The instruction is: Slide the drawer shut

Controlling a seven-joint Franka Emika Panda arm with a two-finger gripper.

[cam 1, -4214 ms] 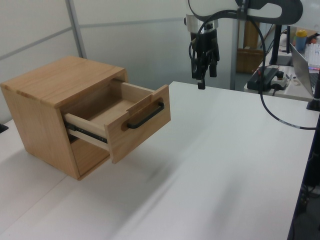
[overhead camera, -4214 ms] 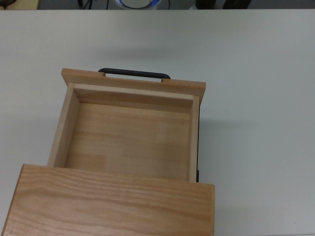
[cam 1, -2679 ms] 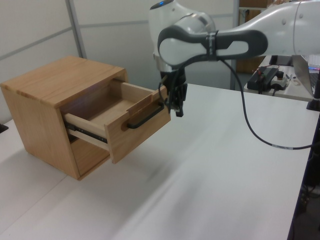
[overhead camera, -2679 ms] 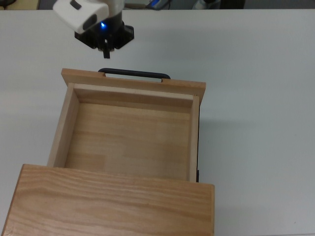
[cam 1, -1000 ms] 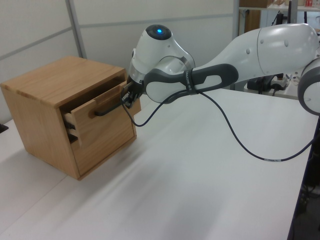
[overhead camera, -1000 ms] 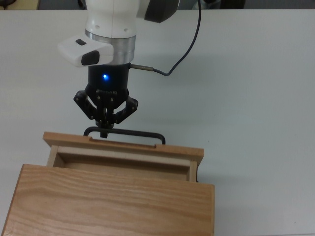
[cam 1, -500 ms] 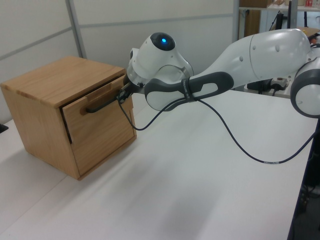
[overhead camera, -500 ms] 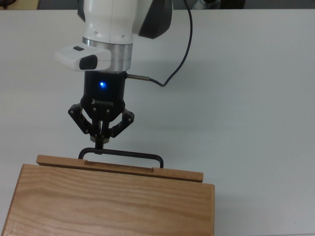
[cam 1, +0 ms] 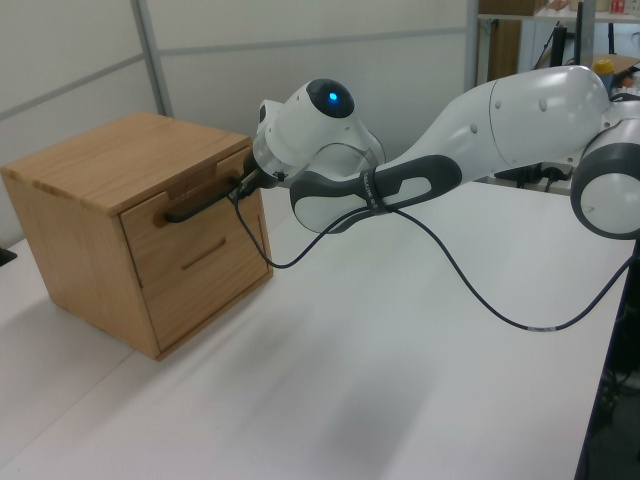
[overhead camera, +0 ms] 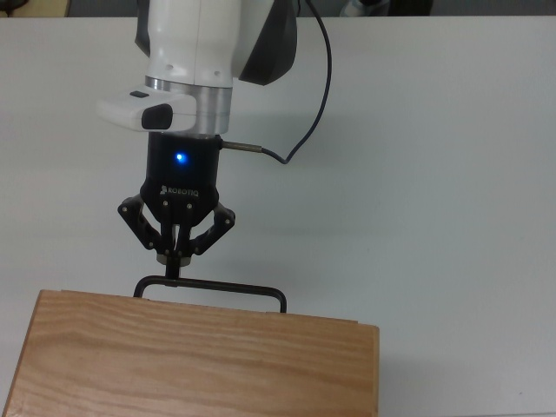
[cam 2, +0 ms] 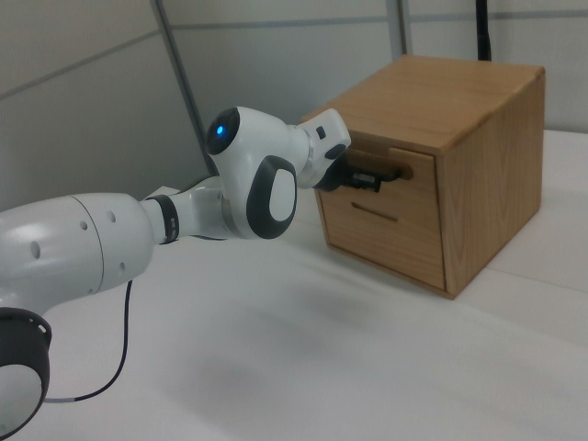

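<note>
In the top view, from left to right: the cabinet [overhead camera: 200,356] is seen at the bottom, the drawer [cam 1: 190,225] is pushed in flush with only its handle [overhead camera: 211,286] protruding; the tool [overhead camera: 177,257], fingertips pressed together, is set against the handle's left part; closing is judged done, only retreat over the table [overhead camera: 434,174] is left

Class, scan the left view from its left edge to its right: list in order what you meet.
Wooden cabinet → black drawer handle → gripper → white robot arm, all on the white table.
</note>
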